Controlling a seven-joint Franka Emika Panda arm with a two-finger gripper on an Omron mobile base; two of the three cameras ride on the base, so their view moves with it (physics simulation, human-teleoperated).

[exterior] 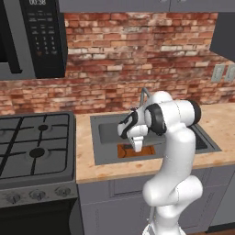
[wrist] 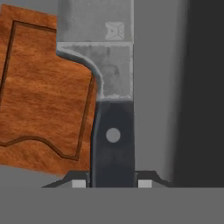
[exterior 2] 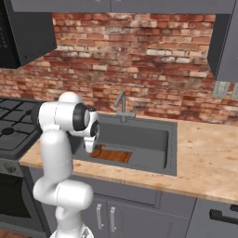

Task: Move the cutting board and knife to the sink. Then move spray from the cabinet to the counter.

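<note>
**Operator:** What does the claw hold?

**Manual:** Your claw (wrist: 112, 183) is clamped on one knife (wrist: 111, 105), its two fingertips (wrist: 79, 183) pressing either side of the black handle. The blade extends straight ahead of the claw.

**Operator:** And past it?

**Manual:** You see one cutting board (wrist: 41, 105) just beyond the claw, left of the blade, lying flat on the floor of the one sink (exterior 2: 169, 139). Farther back stands one faucet (exterior 2: 122, 106).

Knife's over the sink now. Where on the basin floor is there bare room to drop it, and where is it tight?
Bare floor lies between the cutting board and the sink's right wall, and in front of the board toward the sink's front wall. The back-left part is crowded: the board lies there, with the gripper holding the knife above its edge.
</note>
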